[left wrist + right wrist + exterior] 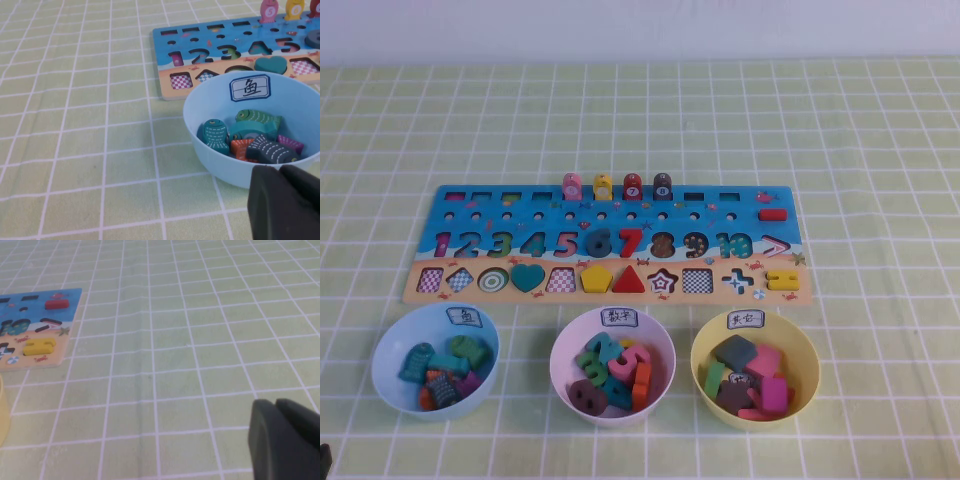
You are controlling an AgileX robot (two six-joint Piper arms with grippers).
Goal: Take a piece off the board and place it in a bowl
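Pink piece (572, 186) standing upright in the board's (470, 205) far row of slots, just beside the yellow peg (603, 186), then the red peg (632, 186). Board lying mid-tabletop (880, 120), long side parallel to the near edge. Light blue bowl (390, 385) near the tabletop's near-left corner, holding fish pieces (250, 132). Left claw (280, 172) closed, empty, beside that bowl. Right claw (277, 407) closed, empty, over bare cloth toward the right edge.

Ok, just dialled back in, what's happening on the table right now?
Nothing is being handled yet. The small pink arch-topped peg block stands on the long blue-and-tan puzzle board. The left gripper, shut, hangs near the light blue plastic bowl of fish pieces. The right gripper, shut, hangs over bare tablecloth beside the board.
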